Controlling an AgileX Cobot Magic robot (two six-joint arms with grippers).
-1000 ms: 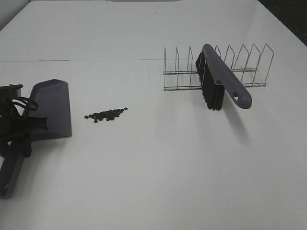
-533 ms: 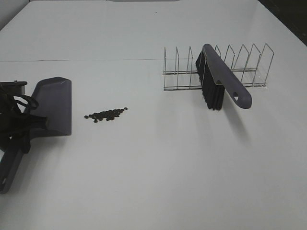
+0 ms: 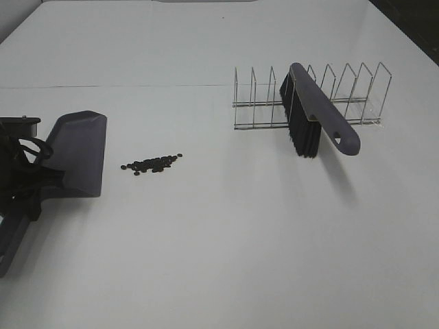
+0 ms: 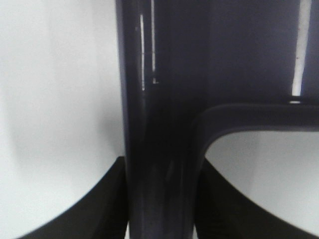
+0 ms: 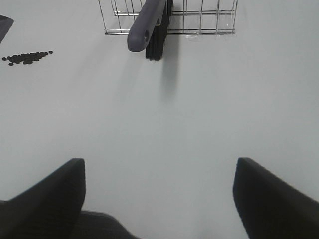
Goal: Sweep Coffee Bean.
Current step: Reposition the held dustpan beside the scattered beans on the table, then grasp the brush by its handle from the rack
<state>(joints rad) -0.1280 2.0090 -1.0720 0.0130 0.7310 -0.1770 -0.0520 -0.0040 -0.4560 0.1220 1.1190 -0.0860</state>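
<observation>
A small pile of dark coffee beans (image 3: 152,164) lies on the white table, left of the middle; it also shows in the right wrist view (image 5: 27,57). A purple dustpan (image 3: 79,154) sits just left of the beans, its mouth facing them. My left gripper (image 3: 27,188) is shut on the dustpan's handle (image 4: 159,149), which runs between its fingers (image 4: 99,209). A purple brush with black bristles (image 3: 315,113) leans in a wire rack (image 3: 357,96). My right gripper (image 5: 159,199) is open and empty over bare table, well short of the brush (image 5: 147,25).
The wire rack (image 5: 209,20) stands at the back right with several empty slots. The dark table edge (image 3: 411,27) runs along the far right.
The dustpan has shifted slightly in my left gripper: its mouth has edged up and toward the beans, and its handle end has swung left. The beans and brush have not moved.
</observation>
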